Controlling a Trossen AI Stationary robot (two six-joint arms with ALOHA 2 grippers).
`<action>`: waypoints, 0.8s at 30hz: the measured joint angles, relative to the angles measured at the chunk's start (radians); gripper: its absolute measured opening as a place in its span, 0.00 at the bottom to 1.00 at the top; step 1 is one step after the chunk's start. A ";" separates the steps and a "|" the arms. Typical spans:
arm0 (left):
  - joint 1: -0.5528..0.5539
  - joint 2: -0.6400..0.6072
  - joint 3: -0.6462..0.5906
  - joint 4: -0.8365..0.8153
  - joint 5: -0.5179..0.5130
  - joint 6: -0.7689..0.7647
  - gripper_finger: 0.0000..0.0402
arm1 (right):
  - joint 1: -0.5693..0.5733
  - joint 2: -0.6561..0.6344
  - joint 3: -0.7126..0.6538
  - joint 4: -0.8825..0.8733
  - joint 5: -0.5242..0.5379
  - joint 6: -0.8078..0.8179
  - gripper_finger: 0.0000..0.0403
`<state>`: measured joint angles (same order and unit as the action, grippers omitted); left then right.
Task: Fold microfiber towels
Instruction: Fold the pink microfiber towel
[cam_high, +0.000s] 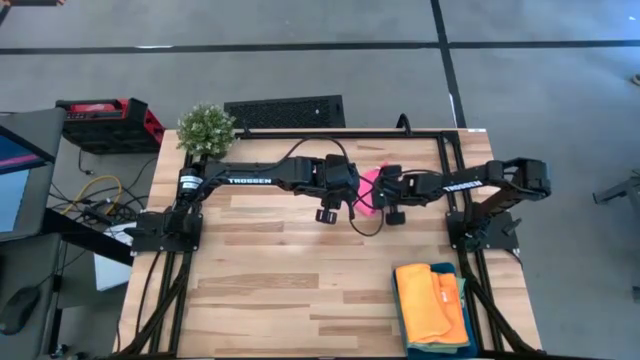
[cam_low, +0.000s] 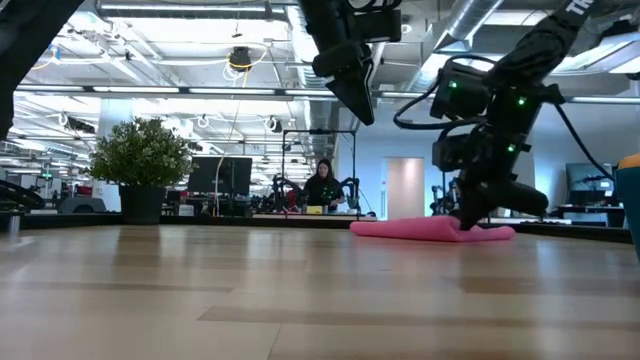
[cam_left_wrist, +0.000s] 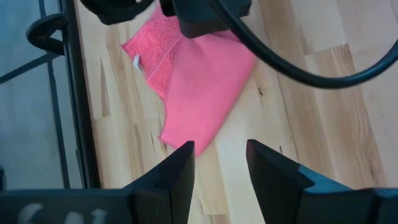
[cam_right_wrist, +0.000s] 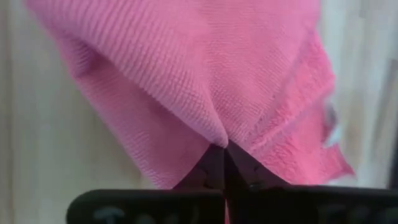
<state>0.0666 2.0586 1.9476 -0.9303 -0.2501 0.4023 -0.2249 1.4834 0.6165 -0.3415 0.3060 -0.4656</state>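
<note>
A hot pink microfiber towel (cam_high: 370, 188) lies crumpled on the wooden table toward the far side, between my two grippers; in the low view the towel (cam_low: 420, 230) rests flat on the tabletop. My right gripper (cam_right_wrist: 224, 155) is down on it, shut on the cloth near its right end (cam_low: 478, 228). My left gripper (cam_left_wrist: 221, 163) hangs open above the table just left of the towel, well clear of it (cam_low: 352, 85), with nothing between its fingers. More folded towels (cam_high: 432, 305), orange on top, sit in a tray at the near right. My right gripper pinches a raised pucker of the pink towel (cam_right_wrist: 217, 138) between its two fingertips, near the towel's right end. The fingers come from above, slanting down from the table's right. The cloth gathers to a point at the fingertips; the rest of the towel lies on the table.
A dark teal tray (cam_high: 402, 338) with the towel stack stands at the near right corner. A potted plant (cam_high: 206, 128) stands at the far left corner. A black frame rail (cam_high: 440, 132) runs along the far edge. Bare wood (cam_high: 280, 290) fills the near middle.
</note>
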 joint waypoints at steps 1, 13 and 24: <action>0.000 0.000 0.000 0.000 0.000 0.000 0.35 | 0.000 0.000 0.005 -0.003 0.014 0.010 0.03; 0.000 0.002 0.000 -0.020 0.000 0.000 0.35 | -0.026 -0.116 0.031 -0.227 0.243 0.165 0.01; 0.000 0.002 0.000 -0.022 0.000 -0.002 0.35 | -0.160 -0.171 0.031 -0.425 0.383 0.347 0.01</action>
<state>0.0666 2.0605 1.9476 -0.9527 -0.2502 0.4000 -0.3851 1.3128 0.6479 -0.7668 0.6888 -0.1188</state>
